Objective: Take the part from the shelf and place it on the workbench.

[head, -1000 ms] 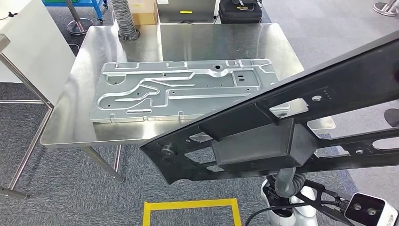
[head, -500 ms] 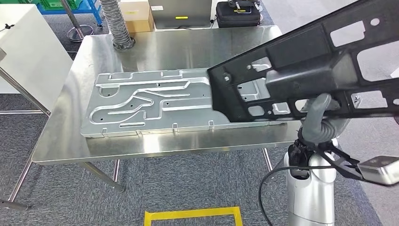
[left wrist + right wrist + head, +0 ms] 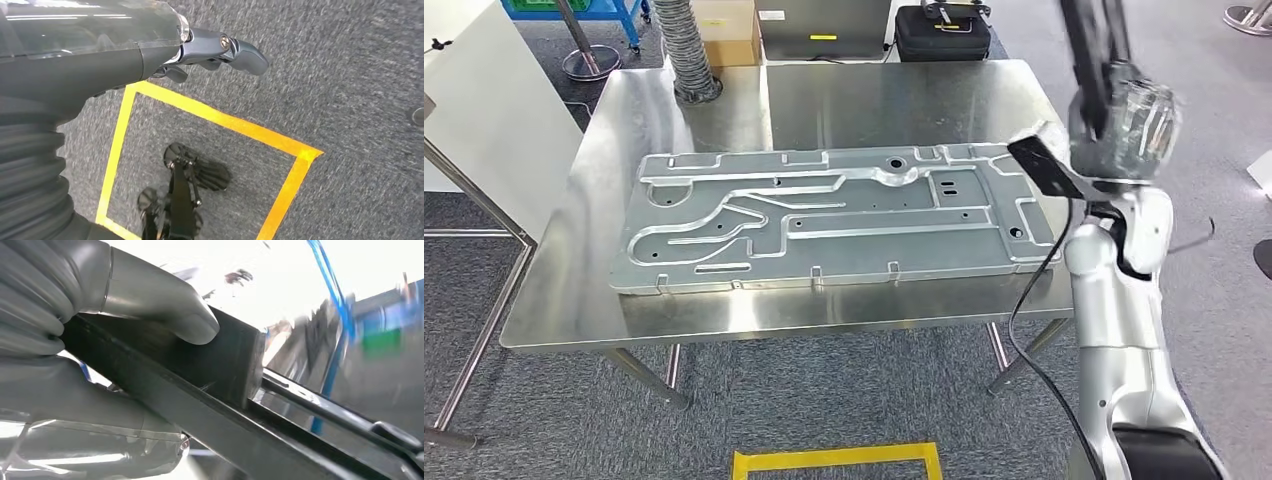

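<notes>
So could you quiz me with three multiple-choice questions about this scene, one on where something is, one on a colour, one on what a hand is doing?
1. Where does the large flat silver metal plate lie?
A. On the steel workbench
B. On the carpet
C. Against the white panel

2. What colour is the tape square on the grey carpet?
A. Blue
B. Yellow
C. Red

3. What is the robot's right hand doing?
A. Hanging with nothing in it
B. Pressing flat on the bench
C. Gripping a black frame part

Answers: 1 A, the head view shows the plate resting flat on the shiny tabletop. 2 B, the tape outline near the robot's feet is yellow in the head and left wrist views. 3 C, the right wrist view shows the thumb and fingers clamped around the dark part.
</notes>
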Controlling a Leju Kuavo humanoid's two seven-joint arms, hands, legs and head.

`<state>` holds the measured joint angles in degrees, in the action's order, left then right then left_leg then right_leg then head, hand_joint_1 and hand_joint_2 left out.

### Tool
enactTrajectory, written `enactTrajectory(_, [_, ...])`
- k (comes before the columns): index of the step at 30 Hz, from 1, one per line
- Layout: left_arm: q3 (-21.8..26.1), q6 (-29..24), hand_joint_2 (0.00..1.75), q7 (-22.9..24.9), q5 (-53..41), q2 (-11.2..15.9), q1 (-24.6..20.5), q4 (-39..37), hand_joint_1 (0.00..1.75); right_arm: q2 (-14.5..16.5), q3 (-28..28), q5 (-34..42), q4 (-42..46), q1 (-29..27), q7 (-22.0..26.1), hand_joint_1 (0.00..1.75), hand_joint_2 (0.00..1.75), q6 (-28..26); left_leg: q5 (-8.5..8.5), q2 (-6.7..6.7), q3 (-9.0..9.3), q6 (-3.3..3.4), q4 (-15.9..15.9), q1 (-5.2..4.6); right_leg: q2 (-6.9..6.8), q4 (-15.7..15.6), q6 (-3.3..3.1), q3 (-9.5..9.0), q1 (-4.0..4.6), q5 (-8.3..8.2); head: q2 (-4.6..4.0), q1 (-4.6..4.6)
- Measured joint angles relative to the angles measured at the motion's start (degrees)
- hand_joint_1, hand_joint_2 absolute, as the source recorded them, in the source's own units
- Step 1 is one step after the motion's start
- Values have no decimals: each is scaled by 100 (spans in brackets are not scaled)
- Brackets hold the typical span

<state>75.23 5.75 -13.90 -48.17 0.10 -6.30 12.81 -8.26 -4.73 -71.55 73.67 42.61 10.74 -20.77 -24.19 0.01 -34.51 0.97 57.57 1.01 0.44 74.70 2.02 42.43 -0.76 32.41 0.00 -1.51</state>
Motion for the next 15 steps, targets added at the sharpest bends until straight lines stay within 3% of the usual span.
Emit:
enactTrajectory(1, [-31, 16, 175, -4, -36, -1, -23, 0, 0, -15, 251, -448, -246, 223, -140, 175, 175, 170, -9, 9, 9, -12, 4, 3, -9, -158, 2, -38, -14, -170, 0, 0])
enactTrajectory(3, [-96, 27, 175, 10, -99, -5, -99, 0, 0, -11, 794, -1009, -725, 637, -258, 175, 175, 405, -32, 14, 24, -50, 20, 7, -23, -925, 2, -362, -39, -615, 0, 0])
enactTrajectory(5, [-150, 26, 175, 47, -150, -9, -191, 0, 0, 56, 1312, -1247, -1174, 957, -262, 175, 175, 537, -48, -6, 10, -106, 48, -7, -21, -1502, -27, -615, -29, -808, 0, 1])
enactTrajectory(8, [-237, 16, 175, 145, -216, -26, -266, -2, 0, 267, 1997, -1394, -1821, 1235, -98, 175, 175, 739, -41, -36, -1, -218, 23, -1, -30, -1625, -148, -663, 14, -799, 0, 1])
enactTrajectory(10, [-278, -7, 175, 213, -241, -44, -296, -3, 0, 489, 2414, -1411, -2234, 1339, 112, 175, 175, 861, -150, -31, -54, -285, 163, 18, -30, -1671, -248, -694, 11, -820, 0, 0])
enactTrajectory(13, [-311, -39, 175, 281, -243, -55, -347, -4, 0, 911, 2942, -1289, -2878, 1418, 431, 175, 175, 1060, -617, -26, -536, -330, 1172, 24, -7, -1695, -342, -731, 33, -815, 0, 0])
enactTrajectory(14, [-320, -42, 175, 289, -239, -56, -354, -5, 0, 1038, 3087, -1236, -3084, 1421, 516, 175, 175, 1128, -714, -27, -726, -332, 1512, 23, 2, -1692, -357, -738, 52, -806, 0, 0])
enactTrajectory(15, [-328, -42, 175, 289, -234, -58, -353, -5, 0, 1150, 3212, -1189, -3276, 1418, 581, 175, 175, 1182, -710, -27, -838, -325, 1674, 22, 6, -1687, -370, -746, 75, -795, 0, 0])
